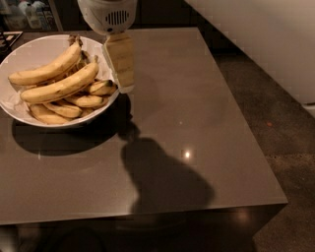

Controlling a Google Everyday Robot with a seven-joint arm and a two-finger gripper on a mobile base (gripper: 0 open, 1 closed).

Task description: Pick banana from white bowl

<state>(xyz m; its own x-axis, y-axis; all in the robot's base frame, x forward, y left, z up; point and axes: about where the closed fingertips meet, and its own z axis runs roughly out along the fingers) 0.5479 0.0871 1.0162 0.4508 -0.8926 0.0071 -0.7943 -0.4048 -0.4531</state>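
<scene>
The white bowl (30,49) sits on the far left of the brown table (197,113), wide and shallow. It holds a pile of several yellow bananas (59,84) with brown spots; the top two lie lengthwise across it. My gripper (120,66) hangs from its white wrist at the bowl's right rim, just right of the banana tips, above the table. It holds nothing that I can see.
The table's right edge drops to a dark speckled floor (275,118). My white arm reaches across the top right. Bottles and dark items stand behind the bowl at the top left (24,15).
</scene>
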